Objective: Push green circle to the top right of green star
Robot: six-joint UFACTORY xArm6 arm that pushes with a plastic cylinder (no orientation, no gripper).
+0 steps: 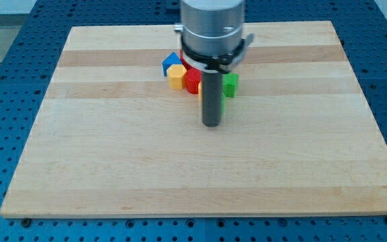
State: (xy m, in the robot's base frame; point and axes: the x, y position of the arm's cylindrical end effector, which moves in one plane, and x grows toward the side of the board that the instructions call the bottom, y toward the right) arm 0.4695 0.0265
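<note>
My rod comes down from the view's top centre and my tip [211, 124] rests on the wooden board [113, 161], just below a tight cluster of blocks. A green block [230, 84] shows right of the rod, with a sliver of green lower down beside the rod; I cannot tell which is the circle and which the star. The rod hides the middle of the cluster.
Left of the rod sit a blue block [172, 62], a yellow hexagon-like block [176, 76] and a red block [192, 81], touching one another. The board lies on a blue perforated table [12, 60].
</note>
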